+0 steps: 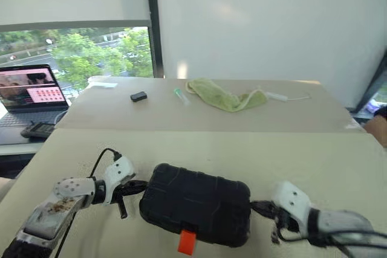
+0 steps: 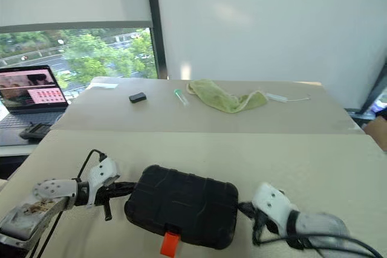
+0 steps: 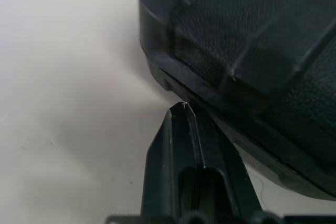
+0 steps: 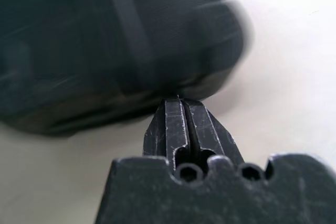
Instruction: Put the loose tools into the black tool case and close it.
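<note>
A: On the near counter (image 1: 199,143), the black tool case (image 1: 196,203) lies closed, orange latch (image 1: 187,241) facing the robot.

B: End effectors?

A: Left end effector (image 1: 134,188) at the case's left end, fingers pressed together, holding nothing. Right end effector (image 1: 259,207) at its right end, likewise pressed together.

B: Behind?

A: Green cloth (image 1: 227,96), far counter.

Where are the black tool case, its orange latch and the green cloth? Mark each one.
black tool case (image 1: 196,202): left eye view, middle of the closed lid.
orange latch (image 1: 187,241): left eye view, centre of the tab at the case's near edge.
green cloth (image 1: 225,96): left eye view, middle of the crumpled fabric.
</note>
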`<move>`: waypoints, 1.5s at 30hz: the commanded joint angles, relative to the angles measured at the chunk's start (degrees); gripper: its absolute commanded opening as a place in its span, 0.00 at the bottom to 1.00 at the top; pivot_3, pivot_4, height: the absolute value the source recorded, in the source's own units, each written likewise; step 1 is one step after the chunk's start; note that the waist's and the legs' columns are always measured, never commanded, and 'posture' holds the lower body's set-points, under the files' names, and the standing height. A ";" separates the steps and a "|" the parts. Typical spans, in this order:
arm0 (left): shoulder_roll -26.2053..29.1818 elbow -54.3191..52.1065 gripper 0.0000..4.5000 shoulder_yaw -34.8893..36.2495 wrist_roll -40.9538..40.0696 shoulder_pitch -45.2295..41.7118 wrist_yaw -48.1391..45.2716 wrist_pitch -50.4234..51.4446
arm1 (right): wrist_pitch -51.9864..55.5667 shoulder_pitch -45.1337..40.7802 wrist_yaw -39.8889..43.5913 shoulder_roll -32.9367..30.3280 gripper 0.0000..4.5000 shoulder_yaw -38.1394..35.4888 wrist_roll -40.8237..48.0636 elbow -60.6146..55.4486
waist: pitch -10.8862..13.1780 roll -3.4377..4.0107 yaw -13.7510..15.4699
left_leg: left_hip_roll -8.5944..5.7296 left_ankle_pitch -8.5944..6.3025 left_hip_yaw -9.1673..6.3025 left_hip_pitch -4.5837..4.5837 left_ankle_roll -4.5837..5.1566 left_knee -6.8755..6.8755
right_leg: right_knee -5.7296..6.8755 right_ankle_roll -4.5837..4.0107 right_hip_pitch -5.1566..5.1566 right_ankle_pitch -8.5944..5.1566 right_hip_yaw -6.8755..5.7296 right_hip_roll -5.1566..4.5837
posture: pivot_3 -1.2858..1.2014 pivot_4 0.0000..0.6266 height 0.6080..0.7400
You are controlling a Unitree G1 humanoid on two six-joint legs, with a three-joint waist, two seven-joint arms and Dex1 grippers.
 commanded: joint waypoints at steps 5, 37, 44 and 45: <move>-11.36 -10.68 0.02 -1.60 -3.40 -4.60 11.27 12.66 | -0.75 -26.39 -3.49 6.90 0.00 13.85 -10.55 23.46 | 0.05 -0.06 0.11 | -0.09 0.21 0.02 0.09 -0.03 0.01 | 0.04 0.00 0.06 0.20 0.04 -0.02 | 0.52 0.24 1.00; -12.22 31.54 0.98 -17.23 0.46 -38.53 -30.08 -8.09 | 47.16 -10.22 -18.51 21.77 0.93 -7.01 24.30 -16.48 | 0.06 0.06 0.54 | -0.30 0.28 -0.37 -0.82 -0.02 0.07 | 0.04 0.34 -0.52 0.37 -0.15 0.05 | 0.52 0.24 1.00; -14.22 35.04 0.98 -17.71 3.89 -38.28 -30.03 -13.81 | 55.77 -12.34 -27.43 31.50 0.93 -5.03 22.17 -17.34 | -0.03 0.16 0.76 | -0.32 0.24 -0.38 -0.87 0.05 0.09 | 0.07 0.37 -0.52 0.36 -0.19 0.00 | 0.52 0.24 1.00; -14.37 34.99 0.98 -17.58 3.99 -38.18 -29.90 -13.87 | 56.38 -12.51 -28.32 32.27 0.93 -4.56 21.80 -17.34 | -0.03 0.15 0.76 | -0.32 0.22 -0.39 -0.84 0.08 0.09 | 0.05 0.38 -0.48 0.37 -0.20 -0.01 | 0.52 0.24 1.00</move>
